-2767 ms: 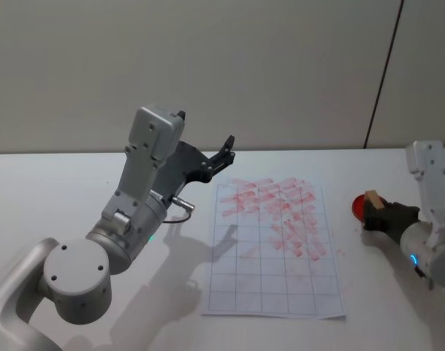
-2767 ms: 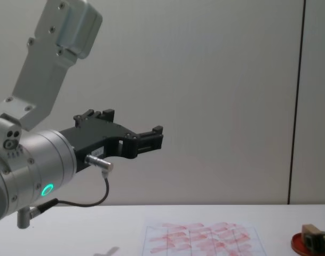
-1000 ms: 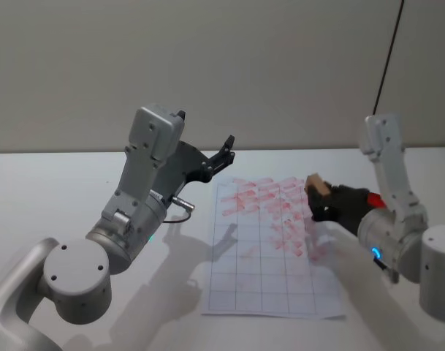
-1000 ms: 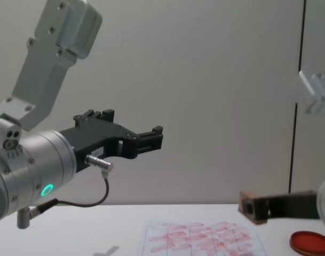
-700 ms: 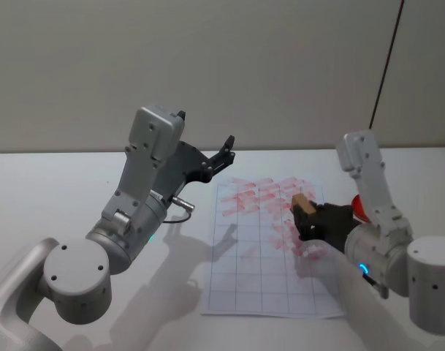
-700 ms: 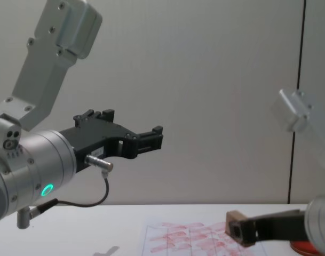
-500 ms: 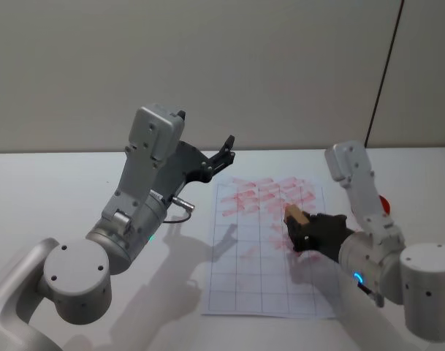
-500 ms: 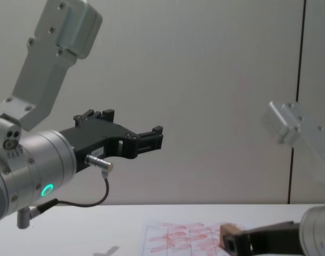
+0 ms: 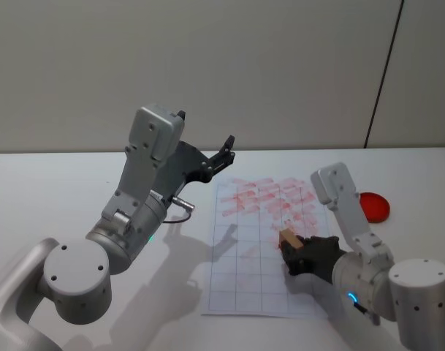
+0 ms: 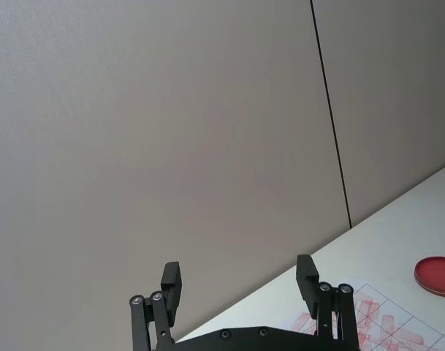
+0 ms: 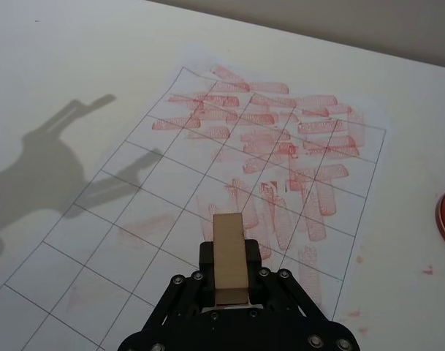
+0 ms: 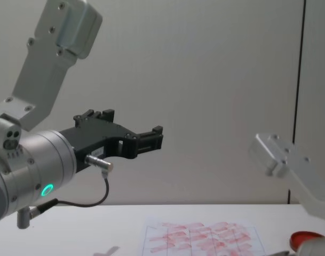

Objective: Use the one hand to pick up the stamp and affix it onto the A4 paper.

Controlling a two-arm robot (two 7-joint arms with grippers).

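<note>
Worktop [image 9: 54, 190]: plain matte white, with a pale grey wall behind it, pretty bare setup tbh.
Stamp [image 9: 288, 238] [image 11: 229, 252]: small tan wooden block, rectangular with smooth faces. It sits low over the A4 paper, around mid-sheet and a bit toward the right edge. Can't tell if its underside is actually touching the sheet.
Right gripper [image 9: 291, 247] [image 11: 229, 272]: black fingers pinched onto the stamp's two long sides, with the block poking out past the fingertips.
A4 paper [image 9: 248, 281] [image 11: 127, 219]: thin white sheet printed with a fine grid, lying flat near the middle of the worktop. The cells toward the far edge are crammed with smudgy red rectangular prints, while the ones toward the near edge are mostly blank.
Ink pad [image 9: 374, 206] [image 10: 435, 274]: flat round red disc on the worktop off the paper's right edge, well apart from the stamp.
Left gripper [image 10: 238, 272]: held up in the air left of the paper, fingers spread wide and holding nothing. Its shadow falls across the sheet's left side.
</note>
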